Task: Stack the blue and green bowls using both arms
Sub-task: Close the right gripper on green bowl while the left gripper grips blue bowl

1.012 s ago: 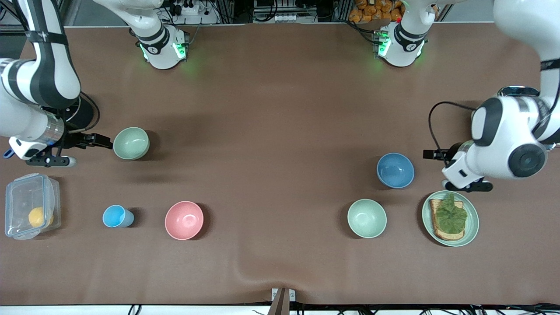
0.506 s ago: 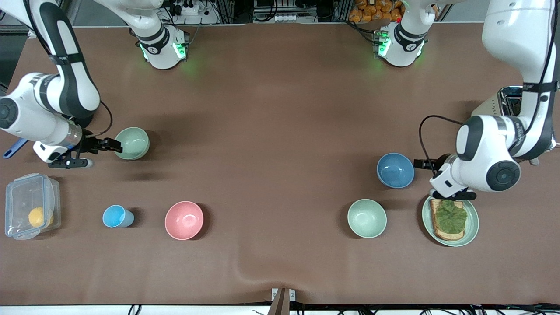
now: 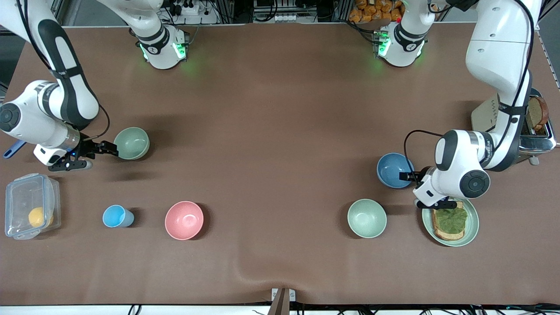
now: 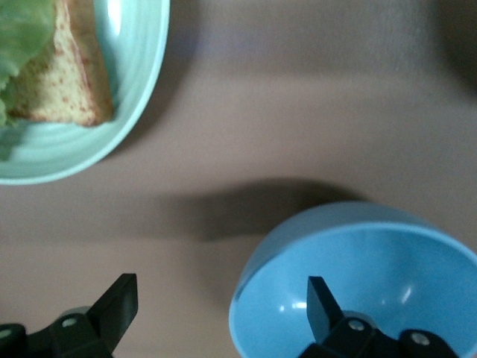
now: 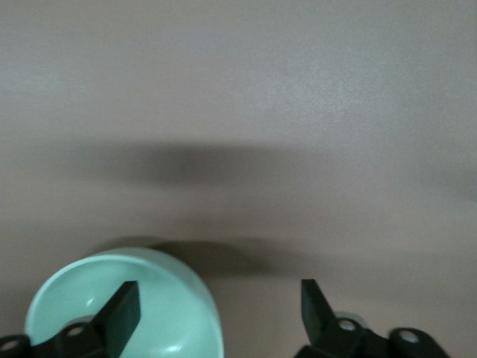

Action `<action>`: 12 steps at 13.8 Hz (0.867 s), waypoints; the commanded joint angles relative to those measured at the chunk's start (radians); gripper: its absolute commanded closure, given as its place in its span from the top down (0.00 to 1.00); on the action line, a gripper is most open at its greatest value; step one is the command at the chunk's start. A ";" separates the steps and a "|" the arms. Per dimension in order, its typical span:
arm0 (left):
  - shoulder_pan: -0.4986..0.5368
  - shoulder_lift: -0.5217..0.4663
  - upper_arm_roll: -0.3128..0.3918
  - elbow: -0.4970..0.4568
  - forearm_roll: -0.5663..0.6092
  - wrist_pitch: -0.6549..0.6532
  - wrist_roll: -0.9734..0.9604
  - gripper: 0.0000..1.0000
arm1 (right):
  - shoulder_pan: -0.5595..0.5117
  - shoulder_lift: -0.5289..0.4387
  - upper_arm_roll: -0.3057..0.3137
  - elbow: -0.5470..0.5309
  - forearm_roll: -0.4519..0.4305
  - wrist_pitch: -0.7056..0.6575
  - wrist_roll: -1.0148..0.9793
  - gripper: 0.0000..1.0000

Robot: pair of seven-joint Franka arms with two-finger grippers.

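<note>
The green bowl (image 3: 132, 142) sits upright toward the right arm's end of the table. My right gripper (image 3: 113, 150) is open at its rim. In the right wrist view the gripper (image 5: 218, 307) straddles the rim, with one finger (image 5: 123, 309) over the inside of the green bowl (image 5: 179, 306) and the other outside. The blue bowl (image 3: 393, 169) sits upright toward the left arm's end. My left gripper (image 3: 405, 176) is open at its rim. In the left wrist view the gripper (image 4: 220, 306) straddles the rim of the blue bowl (image 4: 387, 261), with one finger (image 4: 320, 298) inside.
A pale mint bowl (image 3: 366, 218) and a plate with toast (image 3: 471, 227) lie nearer the camera than the blue bowl. The plate (image 4: 82, 142) shows in the left wrist view. A pink bowl (image 3: 184, 220), a light-blue cup (image 3: 116, 216), a clear container (image 3: 30, 212) and a toaster (image 3: 531, 127) also stand on the table.
The left gripper has moved from beside the plate to the blue bowl's rim. The right gripper has closed in on the green bowl's rim. No bowl has moved.
</note>
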 commanded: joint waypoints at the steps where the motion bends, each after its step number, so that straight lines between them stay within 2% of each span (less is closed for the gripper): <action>1: 0.004 -0.065 -0.003 -0.144 0.006 0.145 -0.040 1.00 | -0.004 0.013 0.015 -0.036 0.006 0.059 -0.016 0.81; 4: 0.003 -0.075 -0.003 -0.164 0.006 0.165 -0.041 1.00 | 0.010 0.016 0.015 -0.061 0.008 0.073 -0.016 0.56; 6: 0.003 -0.075 -0.003 -0.164 0.006 0.165 -0.043 1.00 | 0.010 0.018 0.015 -0.067 0.008 0.076 -0.016 0.35; 7: 0.003 -0.075 -0.003 -0.164 0.006 0.165 -0.043 1.00 | 0.010 0.018 0.015 -0.065 0.008 0.074 -0.015 0.33; 12: 0.010 -0.086 -0.011 -0.168 0.004 0.163 -0.043 1.00 | 0.016 0.006 0.018 -0.064 0.008 0.041 -0.013 0.40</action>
